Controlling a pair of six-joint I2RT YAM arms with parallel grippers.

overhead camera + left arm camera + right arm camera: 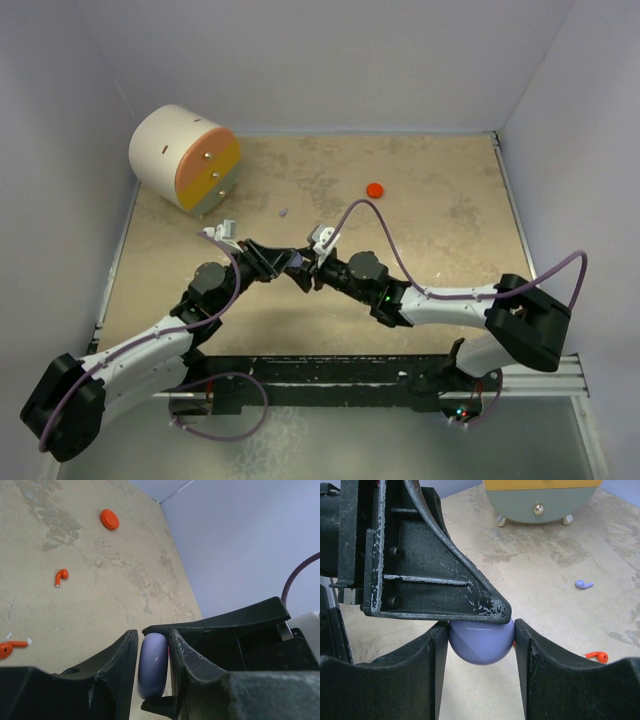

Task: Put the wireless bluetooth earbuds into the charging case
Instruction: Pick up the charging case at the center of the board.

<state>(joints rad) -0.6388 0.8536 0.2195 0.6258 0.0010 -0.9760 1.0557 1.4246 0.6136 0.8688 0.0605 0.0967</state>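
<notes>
Top: over the mottled beige tabletop (450, 250), left gripper (290, 262) and right gripper (308, 268) meet on the lavender charging case (298, 263). The lavender earbud (284, 212) lies well apart.
Left wrist: left pinches the case's flat faces; red earbuds (61, 576) lie loose beyond.
Right wrist: right clamps its rim.
Judgement: steady the rim, pry the lid gently.
Pale walls (300, 60) enclose.

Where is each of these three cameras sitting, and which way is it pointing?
Top: above and behind the bases, looking down on the table; left arm and right arm show.
Left wrist: on the left arm, looking past the left gripper toward the red disc.
Right wrist: on the right arm, looking past the right gripper toward the round drawer unit.
Shared: both wrist views show the lavender case between their fingers.
</notes>
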